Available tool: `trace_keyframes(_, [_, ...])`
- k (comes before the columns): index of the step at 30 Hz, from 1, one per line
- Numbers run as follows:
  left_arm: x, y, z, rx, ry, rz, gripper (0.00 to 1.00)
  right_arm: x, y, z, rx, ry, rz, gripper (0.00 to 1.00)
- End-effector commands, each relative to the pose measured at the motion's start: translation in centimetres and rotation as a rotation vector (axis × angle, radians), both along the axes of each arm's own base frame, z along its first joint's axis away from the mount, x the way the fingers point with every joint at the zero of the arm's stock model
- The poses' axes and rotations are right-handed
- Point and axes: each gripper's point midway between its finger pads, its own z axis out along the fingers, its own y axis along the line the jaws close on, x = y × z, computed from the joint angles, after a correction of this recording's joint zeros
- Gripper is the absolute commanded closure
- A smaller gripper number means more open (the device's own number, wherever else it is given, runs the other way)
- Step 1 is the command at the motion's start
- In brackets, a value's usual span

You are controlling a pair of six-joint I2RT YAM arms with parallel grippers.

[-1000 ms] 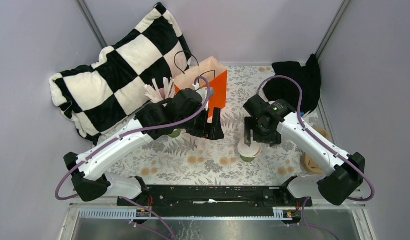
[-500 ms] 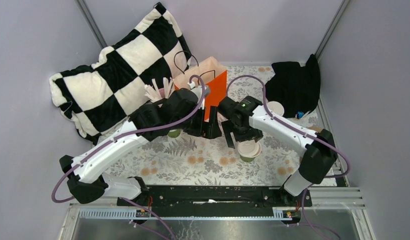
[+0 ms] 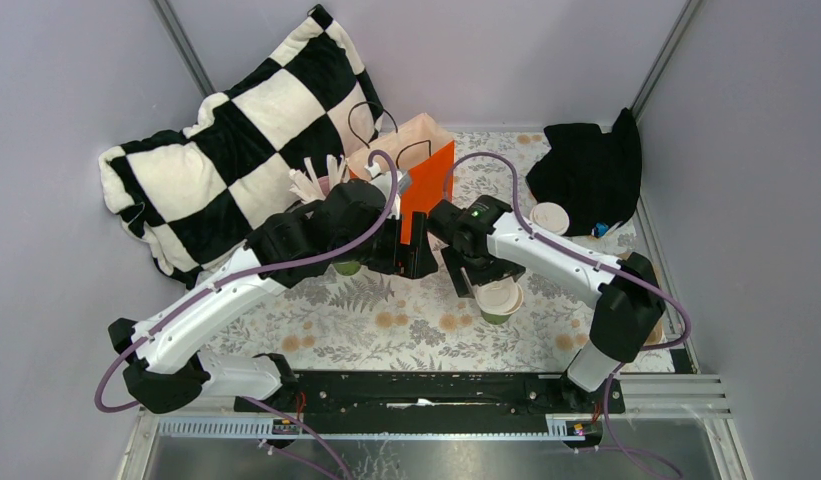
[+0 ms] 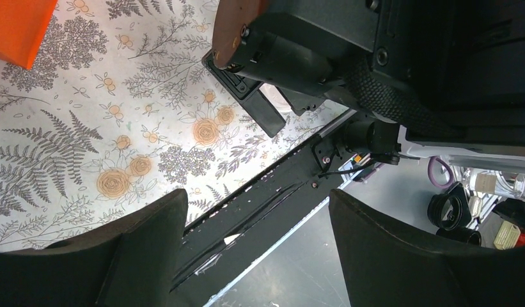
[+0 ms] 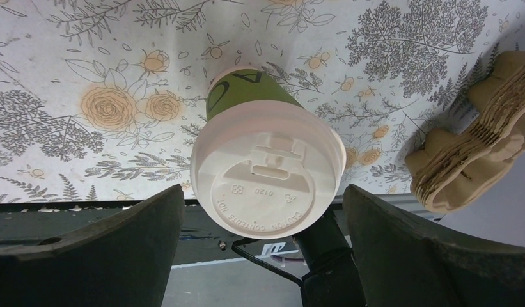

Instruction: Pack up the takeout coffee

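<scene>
One takeout coffee, a green paper cup with a white lid (image 3: 499, 298) (image 5: 267, 169), stands on the floral mat right of centre. My right gripper (image 3: 483, 283) (image 5: 263, 192) hovers just above it, open, with a finger either side of the lid and not touching it. A second lidded cup (image 3: 549, 217) stands beside the black cloth at the back right. My left gripper (image 3: 411, 255) (image 4: 256, 198) is open and empty, held in front of the orange paper bag (image 3: 418, 172), close to the right gripper.
A checkered pillow (image 3: 236, 150) lies at the back left. A pink cup of white sticks (image 3: 321, 182) stands left of the bag. A green cup (image 3: 348, 267) peeks from under the left arm. Stacked cardboard carriers (image 5: 477, 141) lie right. A black cloth (image 3: 591, 170) fills the back right corner.
The right arm has swung left toward the centre and now hangs over the lidded cup, its jaws spread wider. The left arm has drawn back slightly to the left.
</scene>
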Motion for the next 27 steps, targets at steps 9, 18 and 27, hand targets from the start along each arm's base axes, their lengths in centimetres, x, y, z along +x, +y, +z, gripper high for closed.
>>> trace_keyframes(9, [0.3, -0.1, 1.0, -0.023, -0.03, 0.005, 0.15, -0.9, -1.1, -1.2, -0.045, 0.017, -0.002, 0.04])
trace_keyframes(18, [0.3, -0.2, 1.0, -0.018, -0.031, 0.004, 0.15, -0.4, -1.4, -0.5, -0.067, -0.006, -0.003, 0.01])
trace_keyframes(27, [0.4, -0.4, 0.9, -0.015, -0.03, 0.0, 0.15, 0.3, -1.7, 0.5, -0.116, -0.023, 0.011, 0.01])
